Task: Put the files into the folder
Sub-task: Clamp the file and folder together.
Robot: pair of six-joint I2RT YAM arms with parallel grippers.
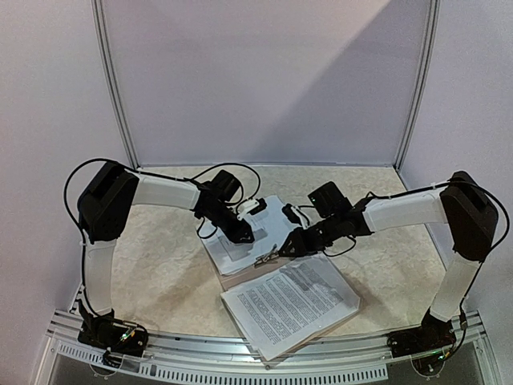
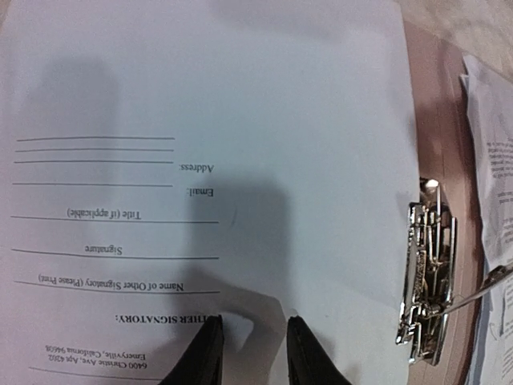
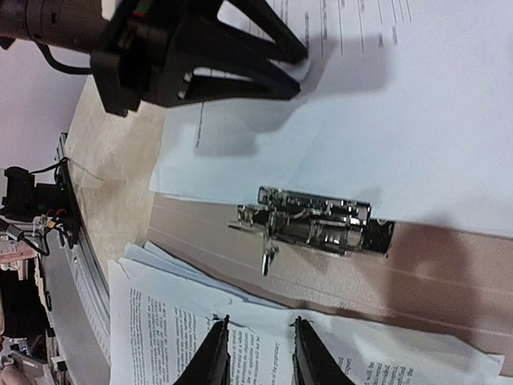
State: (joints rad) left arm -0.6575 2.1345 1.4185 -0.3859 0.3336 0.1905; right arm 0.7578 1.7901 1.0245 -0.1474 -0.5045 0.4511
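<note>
Files (image 1: 290,305) lie in a loose, fanned stack on the near half of the open folder (image 3: 449,277). One signature sheet (image 2: 208,120) rests on the far half, its edge meeting the metal clip (image 3: 313,224) at the spine. My left gripper (image 2: 250,353) stands with fingers slightly apart and nothing between them, tips down on that sheet, apparently pinning it. My right gripper (image 3: 256,357) hangs just over the stack's edge near the clip, jaws parted and empty.

The step in hand, I judge, is seating sheets at the clip. To do it well, the left tips should press so the sheet cannot slide. The right should come in low and flat on the top sheet and square its edge to the clip before moving it. The paper is floppy and the stack skewed, so a fast drag could buckle or scatter it.
</note>
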